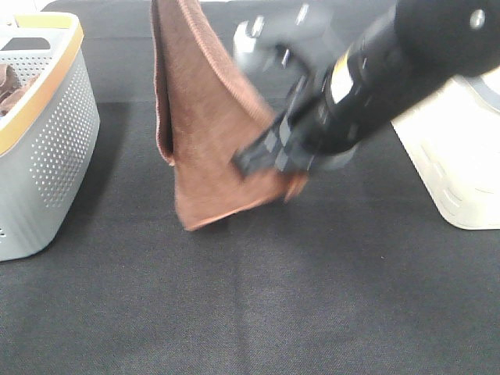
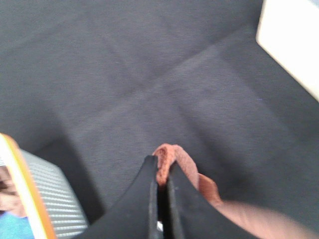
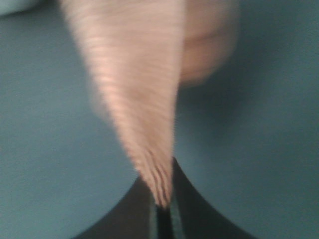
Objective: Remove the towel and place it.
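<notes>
The reddish-brown towel (image 1: 207, 133) hangs in the air over the middle of the black table, and its top runs out of the exterior view. My left gripper (image 2: 160, 172) is shut on a folded edge of the towel (image 2: 175, 157); it is above the exterior view's top edge. My right gripper (image 1: 262, 160) reaches in from the right and is shut on the towel's lower right corner. The right wrist view shows that gripper (image 3: 162, 201) pinching the blurred towel (image 3: 144, 99). The towel's lowest corner hangs close to the table.
A grey perforated basket (image 1: 47, 141) with an orange rim stands at the left and holds another bunched brown cloth (image 1: 8, 86). A white container (image 1: 461, 156) stands at the right. A black cloth (image 1: 250, 312) covers the table.
</notes>
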